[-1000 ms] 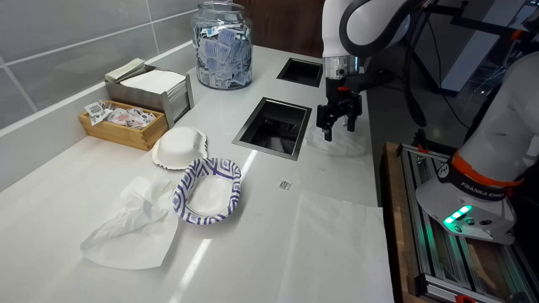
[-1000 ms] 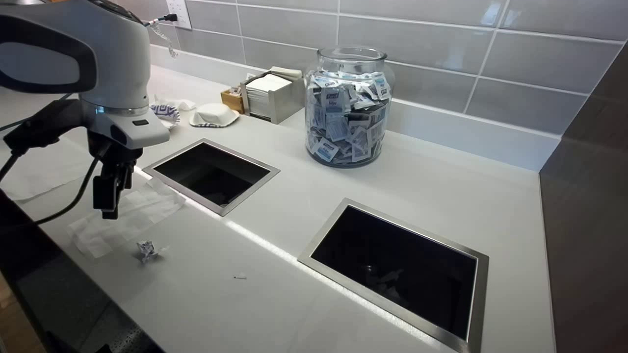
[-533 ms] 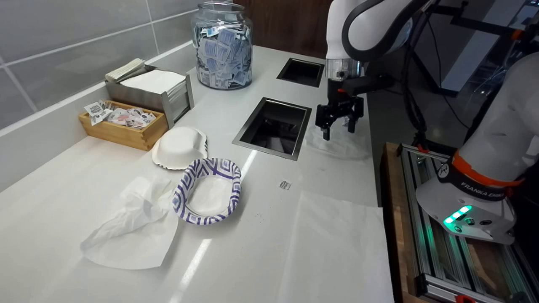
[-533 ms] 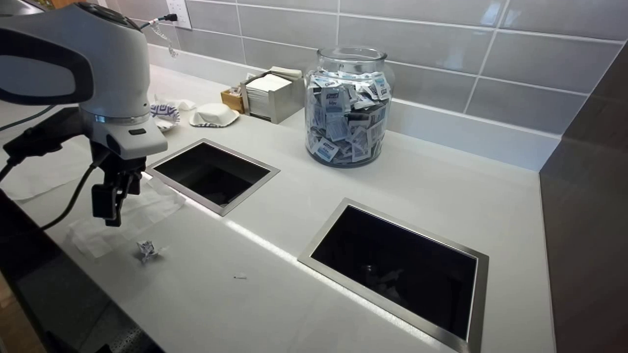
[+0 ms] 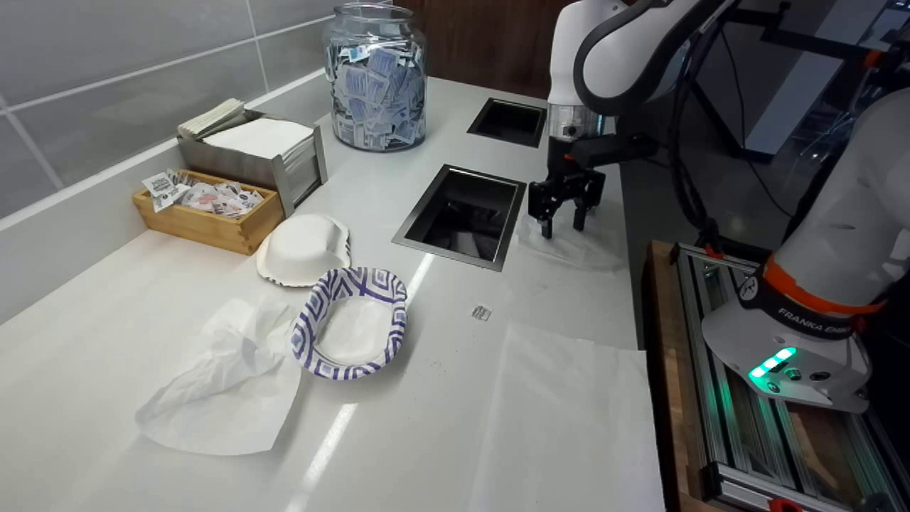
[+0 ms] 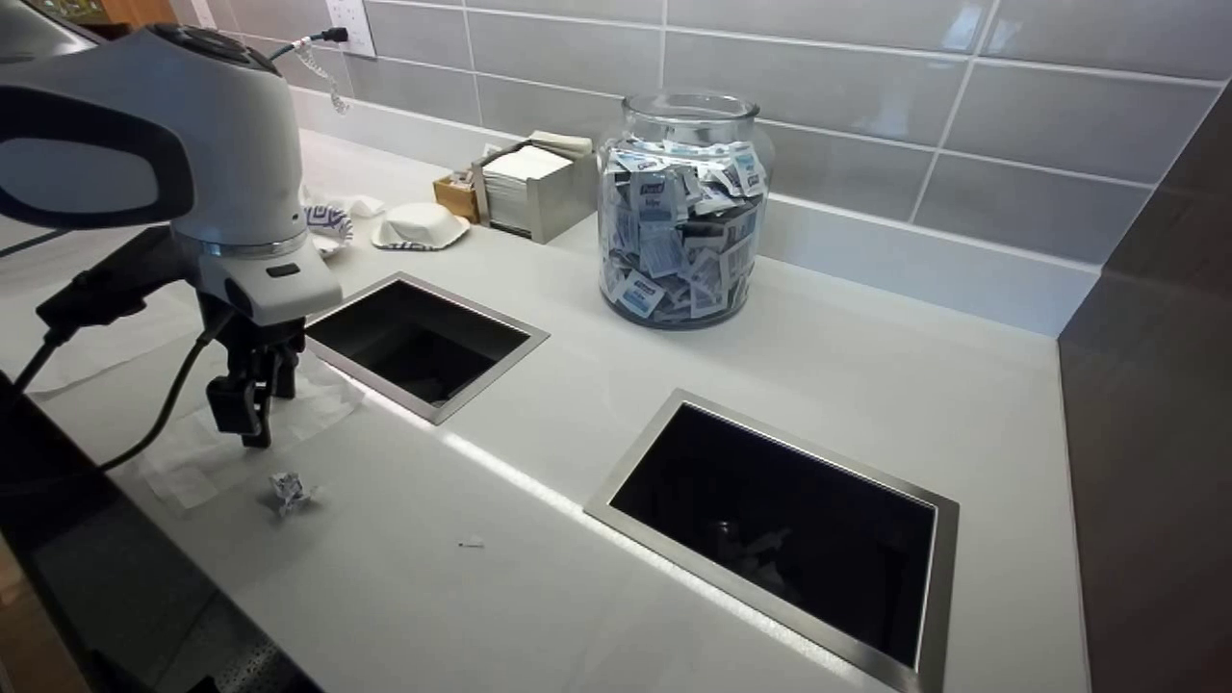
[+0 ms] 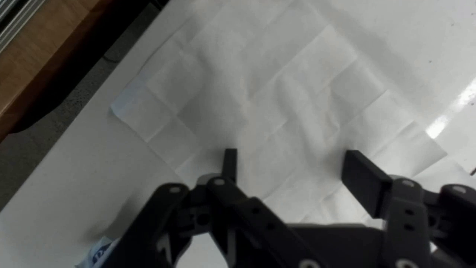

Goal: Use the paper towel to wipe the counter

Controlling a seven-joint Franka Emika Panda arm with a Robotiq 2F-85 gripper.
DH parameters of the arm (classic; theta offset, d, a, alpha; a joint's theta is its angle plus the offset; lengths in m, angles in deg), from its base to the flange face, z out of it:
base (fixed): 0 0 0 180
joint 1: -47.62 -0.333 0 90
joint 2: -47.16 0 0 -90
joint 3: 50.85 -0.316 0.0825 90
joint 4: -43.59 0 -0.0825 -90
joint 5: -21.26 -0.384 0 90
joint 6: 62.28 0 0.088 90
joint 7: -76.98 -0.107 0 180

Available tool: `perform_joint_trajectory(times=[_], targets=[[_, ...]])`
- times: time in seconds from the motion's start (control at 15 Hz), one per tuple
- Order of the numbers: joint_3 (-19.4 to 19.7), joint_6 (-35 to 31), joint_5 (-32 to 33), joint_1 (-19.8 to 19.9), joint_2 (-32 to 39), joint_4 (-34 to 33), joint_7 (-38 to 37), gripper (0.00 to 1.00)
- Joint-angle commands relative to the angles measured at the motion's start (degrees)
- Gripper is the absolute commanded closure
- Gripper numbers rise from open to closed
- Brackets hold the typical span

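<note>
My gripper (image 7: 290, 163) stands wide over the towel (image 7: 275, 104), centre of the wrist view; I see a strip of counter (image 7: 98, 160) between towel and edge at left, more room upper right.

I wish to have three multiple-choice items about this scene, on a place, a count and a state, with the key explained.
1. Where is the paper towel?
A. In the jar
B. Beneath the pincer
C. On the wall

2. How many cutouts has the counter?
A. Two
B. Three
C. Five

3. How do the pincer's fingers stand?
A. Pressed together
B. Crossed
C. Apart

1 B: the wrist view shows it spread below the pincer.
2 A: both exterior views show two, both dark.
3 C: in the wrist view, the paper towel shows through the gap between them.
</note>
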Motion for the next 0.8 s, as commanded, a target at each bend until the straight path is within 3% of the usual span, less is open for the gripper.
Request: perform_joint_trajectory(times=[0.0,0.33,0.73], targets=[[0.0,-0.9,-1.8,-0.8,1.5,-0.4,1.3,0.58],[-0.1,2.6,-4.3,-1.5,1.9,-1.2,2.8,0.97],[-1.3,7.9,-11.9,-4.5,4.6,-4.0,11.5,1.00]])
